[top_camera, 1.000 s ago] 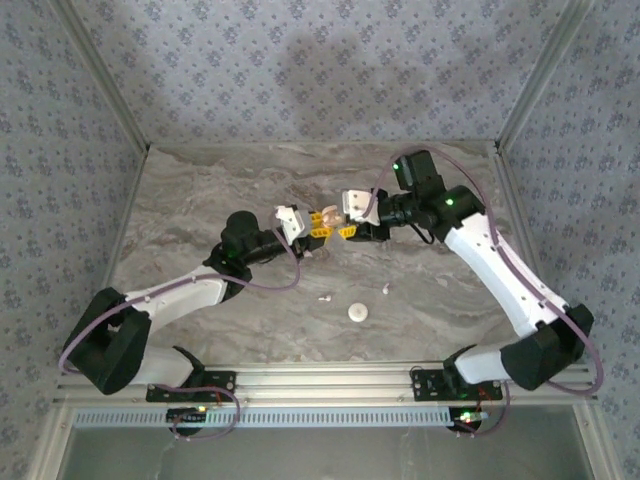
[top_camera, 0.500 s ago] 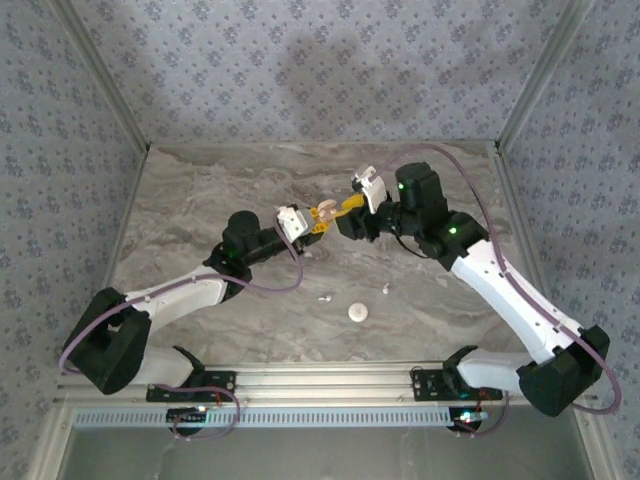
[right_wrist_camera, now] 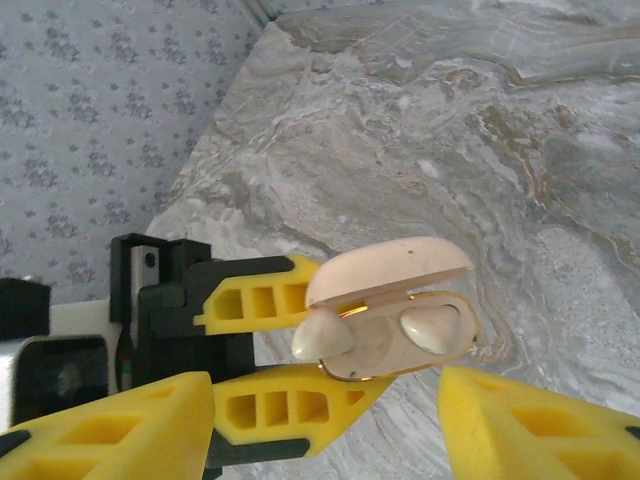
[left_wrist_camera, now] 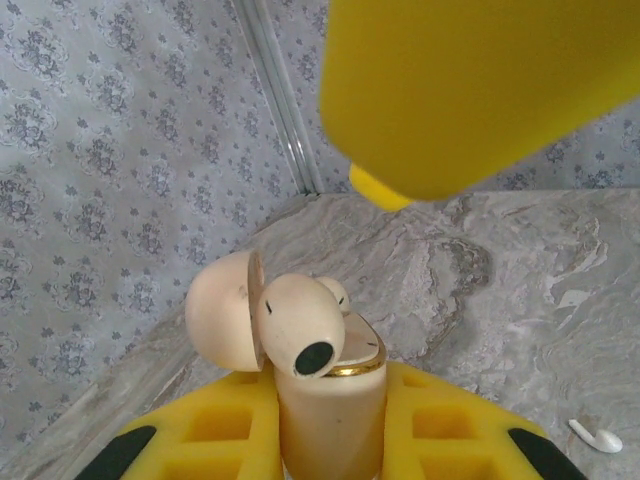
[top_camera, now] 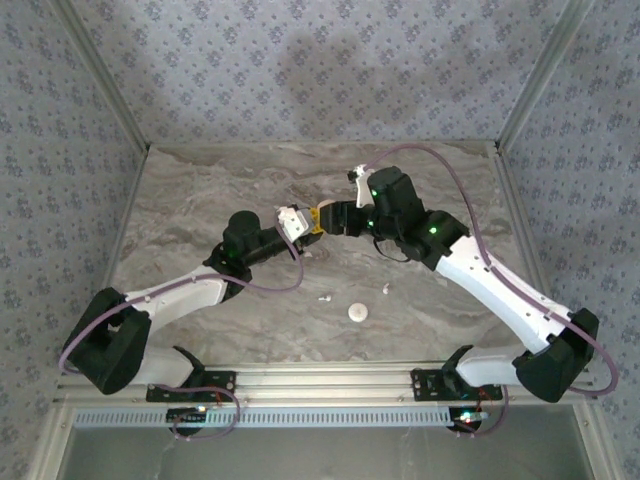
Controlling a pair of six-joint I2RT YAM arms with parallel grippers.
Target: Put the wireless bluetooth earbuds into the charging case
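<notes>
My left gripper point(left_wrist_camera: 330, 445) is shut on a cream charging case point(left_wrist_camera: 332, 410), holding it upright above the table with its lid point(left_wrist_camera: 220, 310) swung open. One cream bud point(left_wrist_camera: 300, 325) sticks half out of the case, while a second point(right_wrist_camera: 432, 325) sits seated in its well. My right gripper point(right_wrist_camera: 320, 435) is open, its yellow fingers point(right_wrist_camera: 530, 430) spread on either side of the case point(right_wrist_camera: 400, 350) without touching it. In the top view both grippers meet at mid-table, left point(top_camera: 305, 224) and right point(top_camera: 332, 216). Two tiny white earbuds point(top_camera: 325, 297) point(top_camera: 385, 290) lie on the table.
A small round white piece point(top_camera: 358, 312) lies on the marble table point(top_camera: 200, 200) near the loose earbuds. One white earbud point(left_wrist_camera: 596, 436) shows on the table below the left gripper. Patterned walls with metal posts point(top_camera: 100, 90) close in the back and sides.
The right arm has swung left and turned its wrist toward the case. Its jaws have widened. The left arm has kept still with the case in its grip.
</notes>
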